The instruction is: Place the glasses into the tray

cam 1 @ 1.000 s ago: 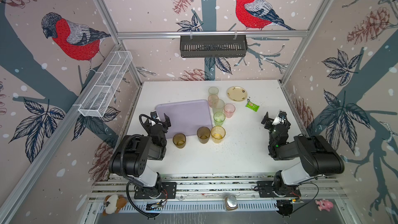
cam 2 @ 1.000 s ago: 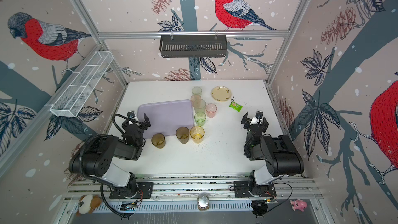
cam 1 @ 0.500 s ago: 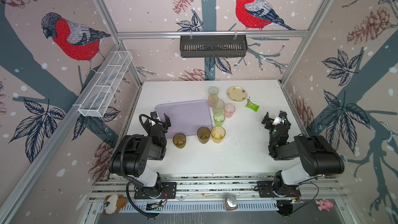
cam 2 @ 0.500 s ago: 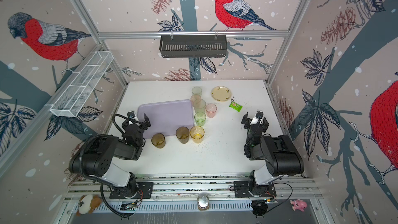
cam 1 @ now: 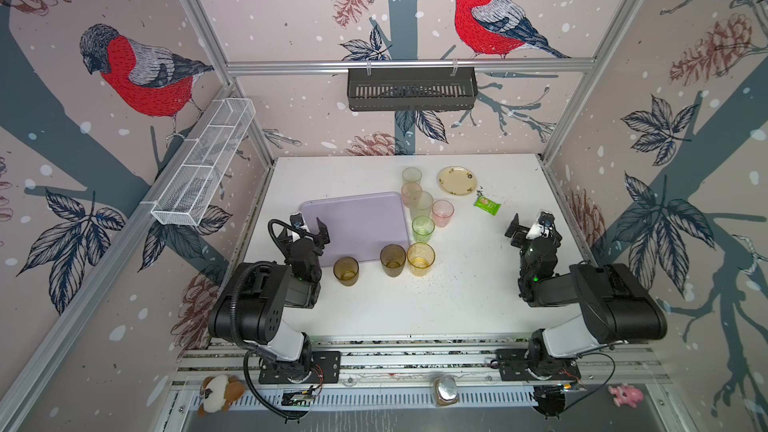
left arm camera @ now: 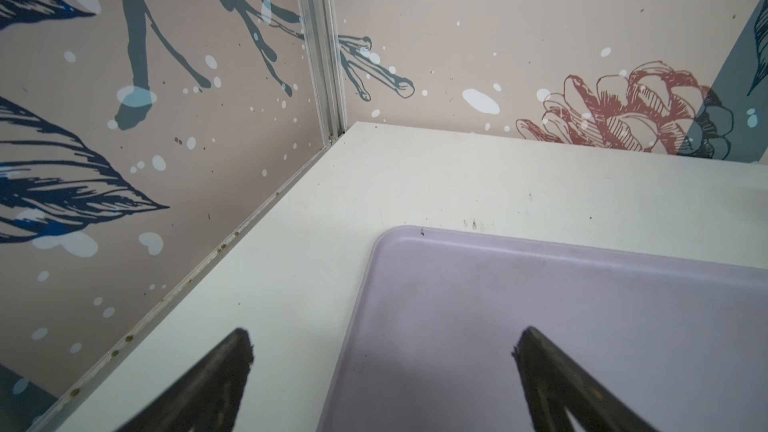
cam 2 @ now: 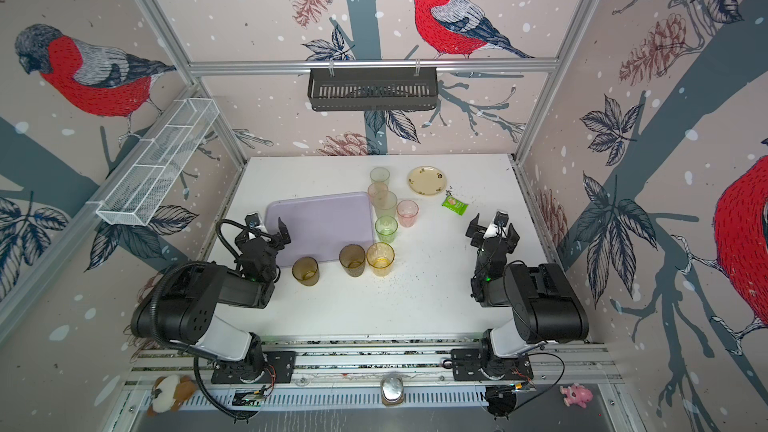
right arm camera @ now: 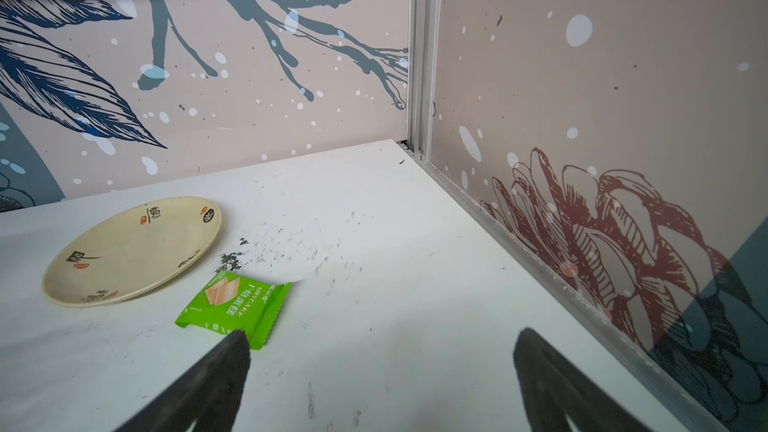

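Left gripper (cam 1: pixel 309 224) jaws spread wide, empty, straddling the left edge of the tray (cam 1: pixel 361 218). Right gripper (cam 1: pixel 531 226) likewise wide and empty, well right of the tray.

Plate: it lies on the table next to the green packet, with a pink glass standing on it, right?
No. The plate lies next to the green packet, but no glass stands on it: the right wrist view shows it bare. A pink glass stands on the table, apart from it.

Overhead stereo pair; two wrist close-ups
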Available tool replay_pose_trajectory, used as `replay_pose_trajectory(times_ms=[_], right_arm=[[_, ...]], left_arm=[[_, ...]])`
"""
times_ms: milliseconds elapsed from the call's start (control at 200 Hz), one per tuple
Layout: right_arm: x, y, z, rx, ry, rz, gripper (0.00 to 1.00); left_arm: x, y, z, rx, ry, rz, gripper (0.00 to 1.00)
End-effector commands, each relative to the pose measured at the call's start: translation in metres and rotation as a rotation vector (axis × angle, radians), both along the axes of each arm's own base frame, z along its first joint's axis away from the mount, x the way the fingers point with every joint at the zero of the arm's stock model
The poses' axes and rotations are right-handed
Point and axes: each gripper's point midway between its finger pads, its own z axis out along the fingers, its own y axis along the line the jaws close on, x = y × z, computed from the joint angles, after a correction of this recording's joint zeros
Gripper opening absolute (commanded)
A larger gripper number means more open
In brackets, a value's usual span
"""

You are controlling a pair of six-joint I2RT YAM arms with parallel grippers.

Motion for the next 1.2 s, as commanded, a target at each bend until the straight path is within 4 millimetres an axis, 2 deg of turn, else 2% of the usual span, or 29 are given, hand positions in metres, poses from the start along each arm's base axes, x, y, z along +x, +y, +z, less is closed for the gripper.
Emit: replay_pose_trajectory(times_ms=[0,175,285,430,515,690,770,946,1196], right_arm=[[0.004,-0.005,0.001,0.005,0.034,-0.036,1.0],[0.002,-0.002,0.014,-0.012,0.023,-0.032,1.0],[0.008,-0.001,0.025,-0.024,0.037,-0.057,1.0],[0.018,0.009,0.051,-0.009,-0.017,-0.037,1.0],[0.03,0.021,0.062,-0.013,-0.009,-0.006,1.0],[0.06,0.053,0.08,-0.027,0.058,0.06,1.0],[0.07,0.073,0.088,-0.033,0.078,0.115,1.0],[0.076,0.105,0.107,-0.029,0.07,0.188,1.0],[0.091,0.143,0.114,0.089,0.194,0.255,1.0]], left_arm=[[0.006,-0.002,0.012,-0.008,-0.018,-0.013,0.99],[0.007,-0.006,0.018,-0.019,0.027,-0.031,0.99],[0.006,-0.006,0.026,-0.035,0.049,-0.031,0.99],[0.012,-0.026,0.033,-0.105,0.089,-0.133,0.99],[0.015,-0.037,0.032,-0.164,0.135,-0.183,0.99],[0.019,-0.05,0.033,-0.252,0.281,-0.166,0.99],[0.019,-0.055,0.034,-0.271,0.345,-0.177,0.99],[0.014,-0.066,0.049,-0.314,0.38,-0.208,0.99],[0.007,-0.075,0.061,-0.422,0.5,-0.177,0.99]])
